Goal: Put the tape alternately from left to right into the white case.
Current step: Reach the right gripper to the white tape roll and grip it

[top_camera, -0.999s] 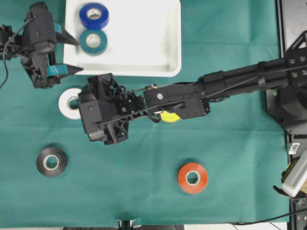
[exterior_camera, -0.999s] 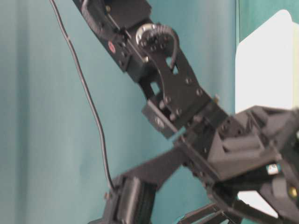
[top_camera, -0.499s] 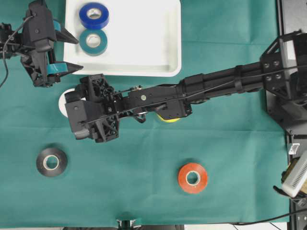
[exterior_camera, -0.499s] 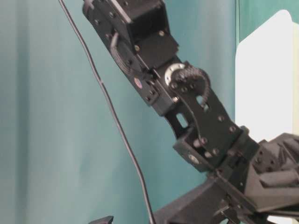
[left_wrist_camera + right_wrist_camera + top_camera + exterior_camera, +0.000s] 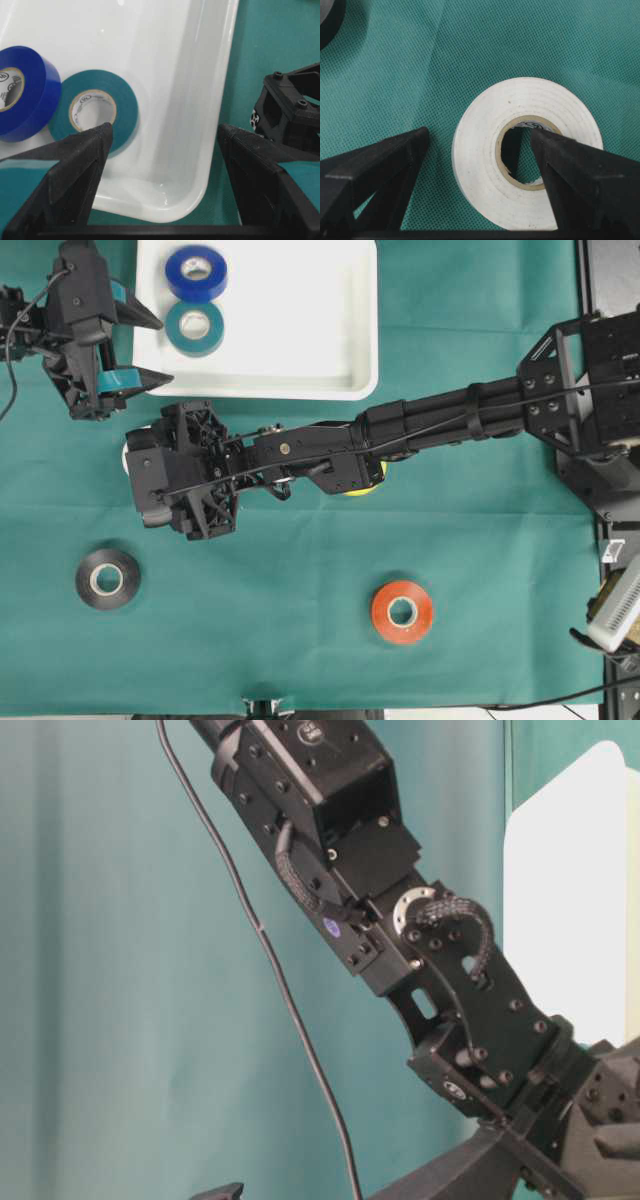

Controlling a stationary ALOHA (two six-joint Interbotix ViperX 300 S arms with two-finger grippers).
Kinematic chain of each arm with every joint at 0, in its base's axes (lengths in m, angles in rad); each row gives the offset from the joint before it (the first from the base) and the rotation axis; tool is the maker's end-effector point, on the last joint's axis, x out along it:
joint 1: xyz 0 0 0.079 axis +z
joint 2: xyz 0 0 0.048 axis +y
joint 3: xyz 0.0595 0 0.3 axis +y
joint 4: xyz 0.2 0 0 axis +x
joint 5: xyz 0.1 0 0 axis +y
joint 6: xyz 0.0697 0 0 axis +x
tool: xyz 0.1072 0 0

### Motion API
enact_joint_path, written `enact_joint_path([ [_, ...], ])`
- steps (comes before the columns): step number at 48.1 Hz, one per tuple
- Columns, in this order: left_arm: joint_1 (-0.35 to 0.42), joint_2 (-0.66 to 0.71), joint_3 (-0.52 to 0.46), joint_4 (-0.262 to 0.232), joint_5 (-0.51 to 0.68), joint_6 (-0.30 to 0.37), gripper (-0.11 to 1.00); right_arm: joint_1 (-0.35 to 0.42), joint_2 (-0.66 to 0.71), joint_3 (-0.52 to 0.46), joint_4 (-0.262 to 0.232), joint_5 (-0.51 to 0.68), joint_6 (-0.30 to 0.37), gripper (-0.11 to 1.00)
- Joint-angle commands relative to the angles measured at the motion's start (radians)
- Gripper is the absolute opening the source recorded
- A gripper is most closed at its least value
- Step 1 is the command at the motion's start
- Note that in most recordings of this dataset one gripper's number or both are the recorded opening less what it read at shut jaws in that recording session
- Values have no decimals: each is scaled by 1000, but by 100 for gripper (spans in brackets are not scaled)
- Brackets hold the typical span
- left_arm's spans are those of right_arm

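White case (image 5: 300,370) sits at 12 o'clock on the green-covered table (image 5: 480,570). Two rolls lie flat in its left end: blue tape (image 5: 196,273) toward the far wall, teal tape (image 5: 194,326) just beside it on the near side; whether they touch is unclear overhead, and they overlap in the left wrist view.

Left tool (image 5: 140,348) hangs at the case's 9 o'clock corner, fingers spread, nothing between them. In its wrist view the teal-striped fingers (image 5: 75,170) frame the teal roll and the case's near rim.

Right arm reaches across the middle to about 9 o'clock of table centre. Right tool (image 5: 475,150) is spread wide over the white tape (image 5: 527,160), which lies flat on the cloth. One finger (image 5: 575,175) stands over the roll's core, the other (image 5: 380,165) outside its rim; contact cannot be told.

Yellow tape (image 5: 362,488) shows only as a sliver under the right forearm near centre. Black tape (image 5: 107,578) lies at 8 o'clock, red-orange tape (image 5: 401,611) at 5 o'clock, both flat and well apart.

Table-level view is mostly filled by the right arm.
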Motion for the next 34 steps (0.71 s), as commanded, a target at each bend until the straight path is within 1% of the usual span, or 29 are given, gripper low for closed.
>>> enact_joint_path([
  [1, 3, -15, -9, -2, -8, 0, 85, -3, -12, -15, -3, -5, 0, 63],
  [9, 3, -15, -9, -2, -8, 0, 85, -3, -12, -15, -9, -8, 0, 63],
  [12, 3, -15, -9, -2, -8, 0, 85, -3, -14, -15, -15, -9, 3, 59],
  [14, 3, -15, -8, -3, -8, 0, 85, -3, -14, -15, -20, -11, 5, 53],
  [21, 3, -15, -9, -3, -8, 0, 85, -3, -23, -15, -26, -12, 5, 19],
  [24, 3, -15, -9, -2, -8, 0, 85, -3, -25, -15, -26, -12, 5, 7],
  [26, 3, -15, -8, -2, -8, 0, 85, -3, -25, -15, -26, -12, 5, 4],
  [34, 3, -15, -9, -2, -8, 0, 85, -3, -26, -15, -28, -12, 5, 4],
])
